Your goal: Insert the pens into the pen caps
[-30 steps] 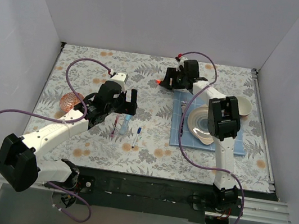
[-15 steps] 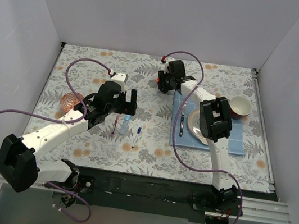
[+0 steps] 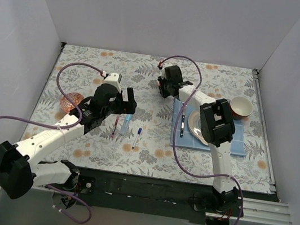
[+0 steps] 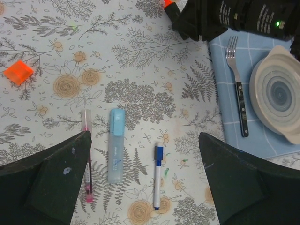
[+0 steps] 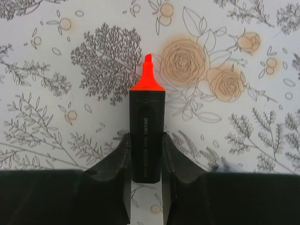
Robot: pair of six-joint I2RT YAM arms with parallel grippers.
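"Fork (image 4: 238, 89) and plate (image 4: 279, 91) sit on the blue mat (image 4: 225, 122) off to the right; an orange cap (image 4: 18, 72) lies far left."

"And the right gripper (image 5: 146, 140)?"

"Its fingers press both sides of the black marker (image 5: 147, 126), orange tip poking forward. The left gripper (image 4: 144, 136) gapes wide, holding nothing, above the light-blue marker (image 4: 116, 145), which lies between the maroon pen (image 4: 87, 154) and the white pen (image 4: 157, 176)."
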